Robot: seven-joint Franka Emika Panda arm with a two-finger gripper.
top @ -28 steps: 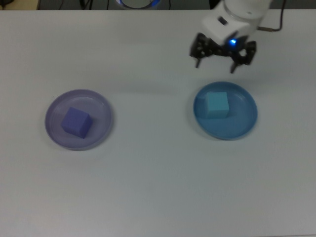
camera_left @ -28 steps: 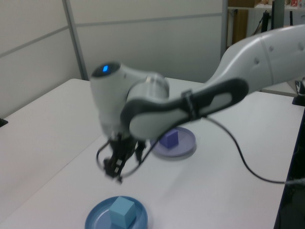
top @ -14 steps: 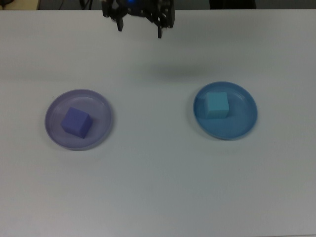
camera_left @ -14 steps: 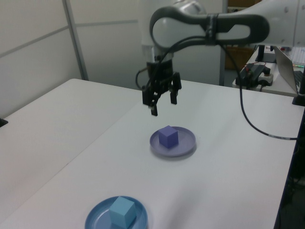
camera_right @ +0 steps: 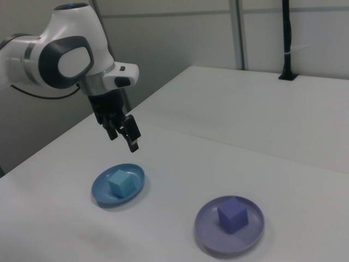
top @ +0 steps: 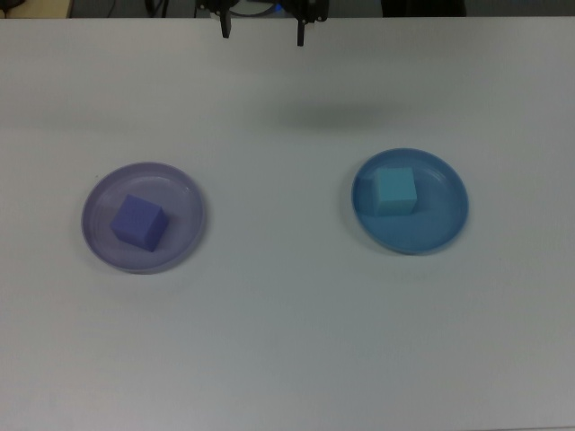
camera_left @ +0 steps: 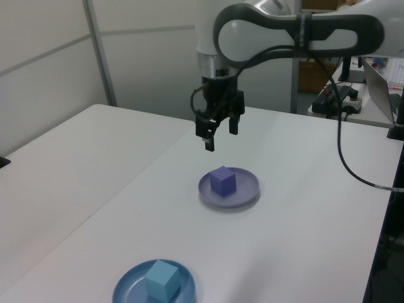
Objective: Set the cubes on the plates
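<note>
**Both cubes seated, end effector pulling clear**

Moving away from the blue plate (top: 411,201) over the last second, the end effector (camera_left: 219,128) is now hanging high above the tabletop (top: 287,341), close to its far edge in the top view, where only the fingertips are showing. Plates and cubes are sitting exactly where they sat a second ago.

- End effector: fingers spread apart, nothing between them, pointing down.
- Purple cube (top: 138,222): resting flat inside the lavender plate (top: 145,218), slightly toward the top view's left of centre.
- Turquoise cube (top: 393,190): resting inside the blue plate, toward its upper-left rim in the top view.
- Plates are lying well apart on the tabletop, neither touching anything else.

Handling judgement: the cubes are looking matte and foam-like, so probably light and a little compressible, not fragile; a hold across two opposite flat faces would be the sensible one. Plates are appearing as thin, smooth, shallow rimmed plastic, the lavender one translucent, the blue one opaque; likely to slide if nudged.

Task is reading as done.
</note>
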